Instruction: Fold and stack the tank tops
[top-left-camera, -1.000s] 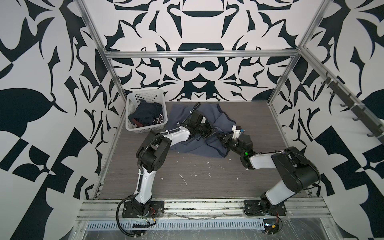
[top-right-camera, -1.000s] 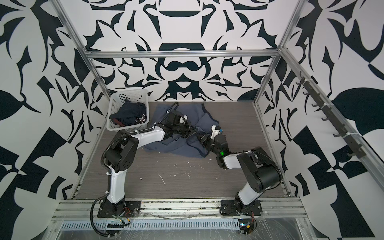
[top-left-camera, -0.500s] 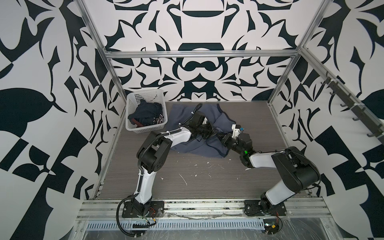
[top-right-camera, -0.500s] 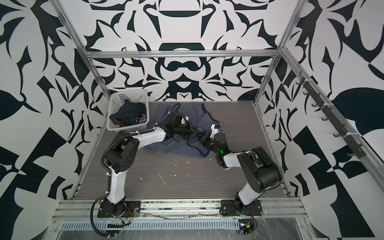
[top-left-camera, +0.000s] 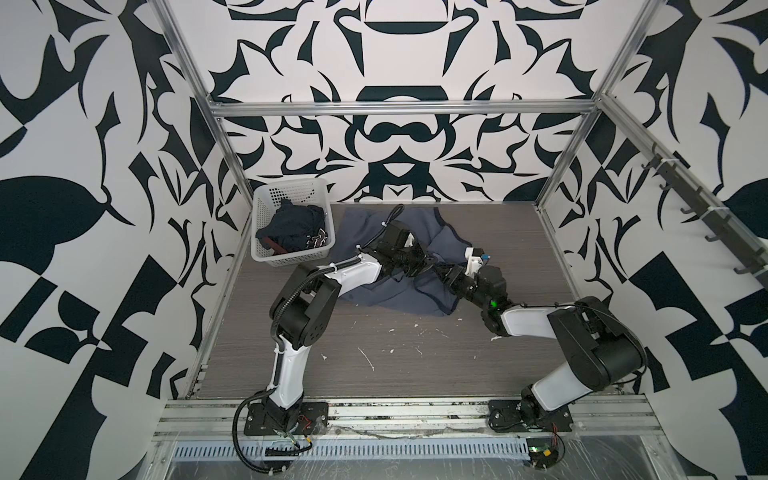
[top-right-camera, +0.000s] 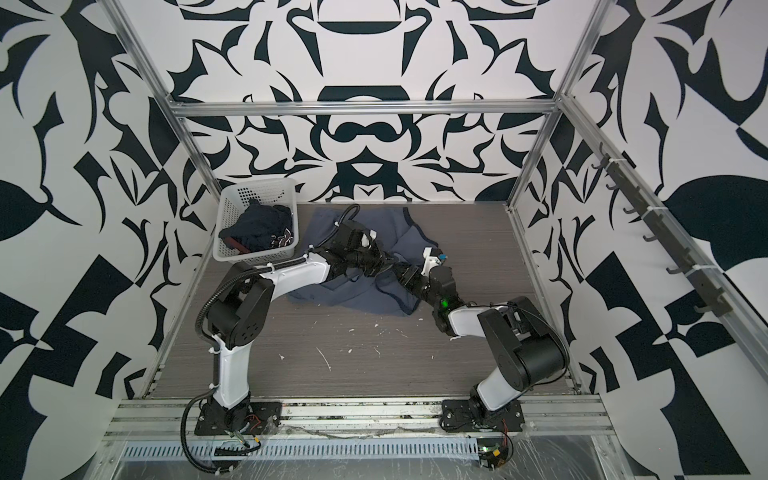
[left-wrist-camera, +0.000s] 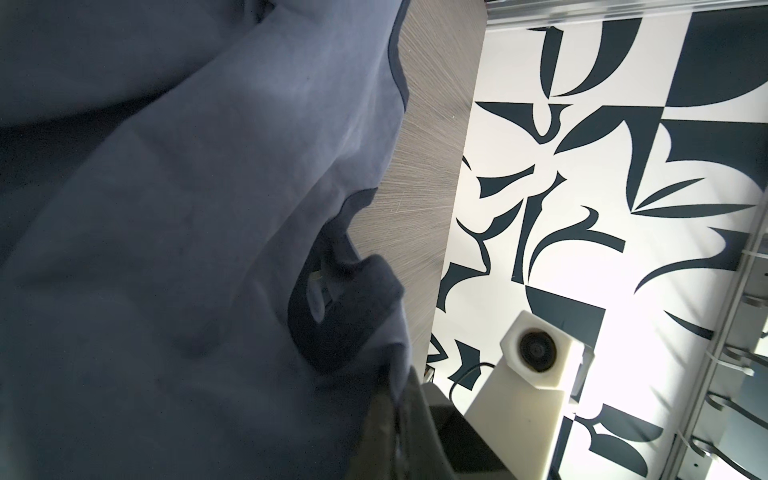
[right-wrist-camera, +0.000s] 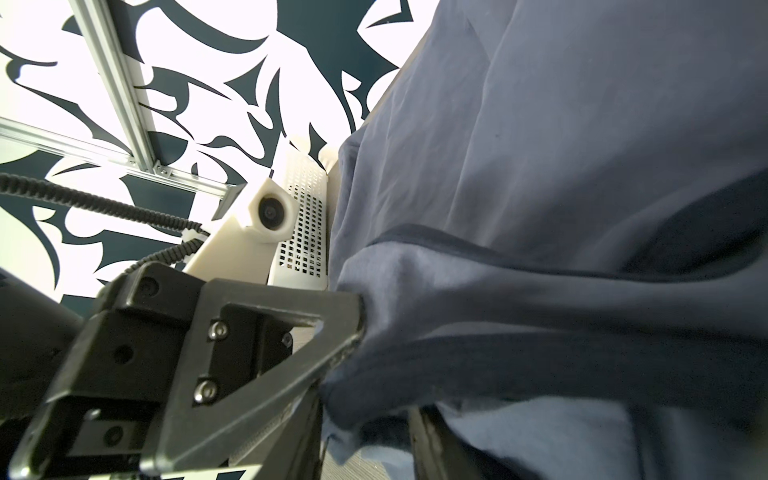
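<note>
Left gripper (right-wrist-camera: 360, 321) is pressed together on a raised pucker of the slate-blue tank top (top-left-camera: 399, 296), just beside a line of its navy trim (right-wrist-camera: 498, 249). In the right wrist view the cloth bunches straight out of its fingertips.

From where I stand, the right gripper (top-left-camera: 444, 273) comes in nose to nose with it from the opposite side, right at that same pucker. Cloth hangs over its fingers, and its jaws are spread, though I cannot tell whether they hold anything.

That top lies on the table (top-left-camera: 415, 353), in the middle toward the back. Its length runs roughly from left to right, and its far corner reaches close to the white basket (top-left-camera: 266, 216). Most of the cloth lies below and beside both grippers, and the lifted ridge sits between them.

As I judge it, the next move turns on that meeting point. The right arm is the nearer one to take a second hold beside the left's pinch, so that the two can draw the top out flat along its length.

The navy tank top (top-left-camera: 296, 227) is crumpled in the basket, well apart from both grippers, and not yet folded.
</note>
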